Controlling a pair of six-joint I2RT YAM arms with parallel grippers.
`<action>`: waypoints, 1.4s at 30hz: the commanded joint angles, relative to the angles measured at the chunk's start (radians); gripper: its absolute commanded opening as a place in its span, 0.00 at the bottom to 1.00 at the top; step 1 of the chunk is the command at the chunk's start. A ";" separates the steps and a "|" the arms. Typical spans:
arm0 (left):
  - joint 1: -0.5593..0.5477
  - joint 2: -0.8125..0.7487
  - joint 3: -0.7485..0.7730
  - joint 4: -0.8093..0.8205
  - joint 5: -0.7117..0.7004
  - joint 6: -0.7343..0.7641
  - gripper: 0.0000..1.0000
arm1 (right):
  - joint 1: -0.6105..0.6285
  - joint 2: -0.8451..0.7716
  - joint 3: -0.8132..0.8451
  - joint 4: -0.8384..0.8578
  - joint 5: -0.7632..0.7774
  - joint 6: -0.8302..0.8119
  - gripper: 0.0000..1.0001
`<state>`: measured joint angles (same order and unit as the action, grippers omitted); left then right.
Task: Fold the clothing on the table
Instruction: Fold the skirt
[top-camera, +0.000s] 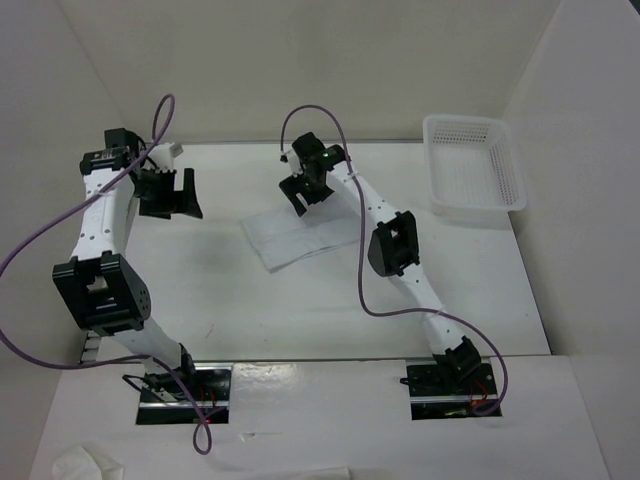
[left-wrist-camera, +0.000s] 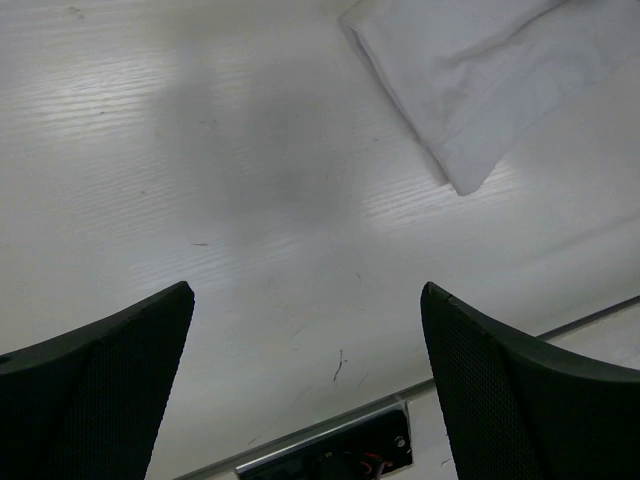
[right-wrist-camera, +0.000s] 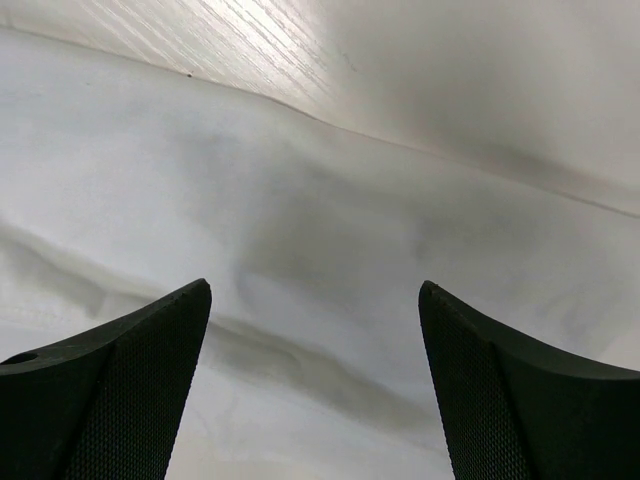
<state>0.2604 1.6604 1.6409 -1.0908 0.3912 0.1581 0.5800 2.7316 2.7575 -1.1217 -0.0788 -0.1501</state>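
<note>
The left claw (top-camera: 170, 192) hung released over bare counter (top-camera: 230, 290), well apart from the clothing (top-camera: 295, 240). That thin white piece lay mid-counter, flat and faintly creased. It was probably light and limp, best pinched at an edge. The right claw (top-camera: 308, 190) hovered released above its far edge.

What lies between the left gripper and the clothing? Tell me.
Only bare table; the left wrist view shows nothing else between the left gripper and the clothing.
</note>
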 joint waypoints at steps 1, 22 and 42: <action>-0.068 0.057 -0.002 -0.020 0.028 0.009 1.00 | 0.001 -0.191 0.036 0.016 0.034 0.012 0.89; -0.332 0.380 -0.016 0.302 -0.167 -0.100 0.79 | -0.298 -0.470 -0.501 0.134 -0.111 -0.042 0.87; -0.360 0.569 0.106 0.370 -0.074 -0.109 0.48 | -0.298 -0.461 -0.697 0.201 -0.161 -0.060 0.86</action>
<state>-0.0940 2.1948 1.7222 -0.7448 0.2535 0.0471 0.2874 2.3283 2.0720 -0.9535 -0.2256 -0.1932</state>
